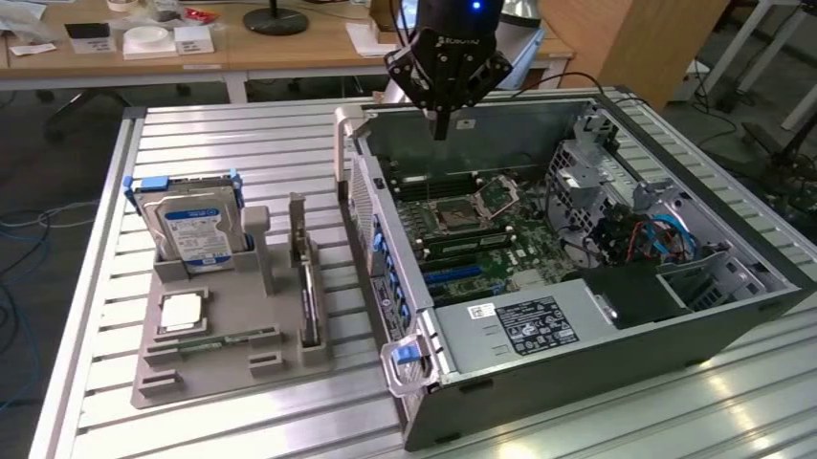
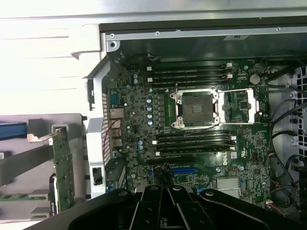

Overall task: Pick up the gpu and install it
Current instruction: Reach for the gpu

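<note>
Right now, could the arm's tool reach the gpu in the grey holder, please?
Probably yes: the gpu stands on edge in the holder, top edge uncovered; the tool hangs shut and empty over the open computer case nearby.

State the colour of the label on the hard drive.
Blue and white; the hard drive shows best in the exterior view.

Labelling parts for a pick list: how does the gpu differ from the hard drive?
The hard drive is a boxy silver block with a blue-white label; the gpu is a thin dark card. The hard drive shows its broad face; the gpu stands on edge, seen edge-on. Both stand in the grey holder beside the case.
</note>
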Controlling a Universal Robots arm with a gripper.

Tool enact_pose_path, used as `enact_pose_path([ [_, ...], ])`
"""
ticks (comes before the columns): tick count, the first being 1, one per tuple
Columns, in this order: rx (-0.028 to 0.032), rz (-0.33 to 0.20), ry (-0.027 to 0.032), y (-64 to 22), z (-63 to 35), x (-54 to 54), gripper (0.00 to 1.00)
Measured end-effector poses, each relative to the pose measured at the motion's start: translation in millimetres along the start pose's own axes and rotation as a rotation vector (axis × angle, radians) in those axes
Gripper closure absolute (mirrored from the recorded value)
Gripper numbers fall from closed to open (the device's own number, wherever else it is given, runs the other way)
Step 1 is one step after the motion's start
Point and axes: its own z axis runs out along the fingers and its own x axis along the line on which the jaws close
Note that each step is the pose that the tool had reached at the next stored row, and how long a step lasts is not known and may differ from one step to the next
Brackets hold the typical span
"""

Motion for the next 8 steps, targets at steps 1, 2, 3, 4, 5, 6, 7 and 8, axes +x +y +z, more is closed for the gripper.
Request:
enact_pose_path([
  [1,0.0001,0.0,0.0,-0.2,-0.1,2.5,0.89],
  [2,0.0001,0.0,0.0,-0.4,-0.2,5.3,0.89],
  [3,0.0,0.0,0.0,-0.5,-0.2,8.4,0.89],
  [4,0.0,0.0,0.0,-0.7,-0.3,11.4,0.89],
  [5,0.0,0.0,0.0,-0.9,-0.4,14.3,0.89],
  [6,0.0,0.0,-0.0001,-1.1,-0.4,17.2,0.89],
  [7,0.0001,0.0,0.0,-1.3,-0.5,20.1,0.89],
  [8,0.0001,0.0,0.0001,-1.5,-0.6,23.0,0.89],
])
